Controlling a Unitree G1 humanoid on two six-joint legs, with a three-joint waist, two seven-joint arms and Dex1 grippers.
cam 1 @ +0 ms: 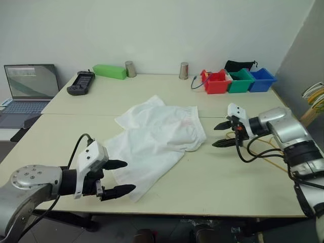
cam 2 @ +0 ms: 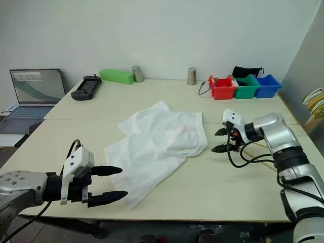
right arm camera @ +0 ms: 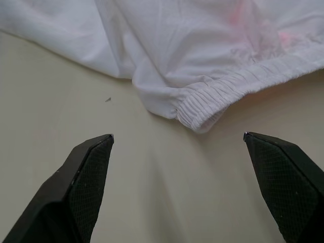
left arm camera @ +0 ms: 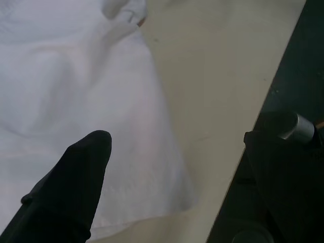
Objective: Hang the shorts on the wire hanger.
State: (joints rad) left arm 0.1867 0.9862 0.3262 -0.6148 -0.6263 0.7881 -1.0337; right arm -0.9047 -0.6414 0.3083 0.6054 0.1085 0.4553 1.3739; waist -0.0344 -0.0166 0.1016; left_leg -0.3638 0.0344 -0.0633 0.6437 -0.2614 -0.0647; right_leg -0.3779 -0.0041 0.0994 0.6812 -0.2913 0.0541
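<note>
A: Start at the fingers. How do they stand?

B: The left gripper (cam 1: pixel 117 177) has its two black fingers spread wide with nothing between them. It hovers near the worktop's front edge, at the lower corner of the large white thin-fabric shorts (cam 1: pixel 159 136). In the left wrist view one fingertip (left arm camera: pixel 91 152) shows against the white cloth; whether it touches, I cannot tell.

A: And the right one?

B: The right gripper (cam 1: pixel 223 134) is also released, jaws apart and empty. It points at the shorts from the right side of the worktop. In the right wrist view the elastic waistband corner lies just ahead of the gap between the fingers, apart from both.

A: Where do the shorts lie?

B: Flat and wrinkled in the middle of the cream worktop (cam 1: pixel 228 174), waistband toward the right, one leg running to the front edge by the left gripper. A faint pink-red mark shows near the waistband.

A: The hanger?

B: A thin yellow-orange wire (cam 1: pixel 263 164) lies on the worktop toward the right edge, partly under the right arm and its black cable. That looks like the wire hanger; its hook I cannot make out.

A: What else is around?

B: Along the back edge: a green rectangular box (cam 1: pixel 110 71), two small metal cups (cam 1: pixel 130 69), and red, green and blue plastic bins (cam 1: pixel 238 81) at the back right corner. A black handheld controller (cam 1: pixel 81 82) sits at the back left, and an open laptop (cam 1: pixel 28 87) stands on a side surface beyond the left edge.
</note>
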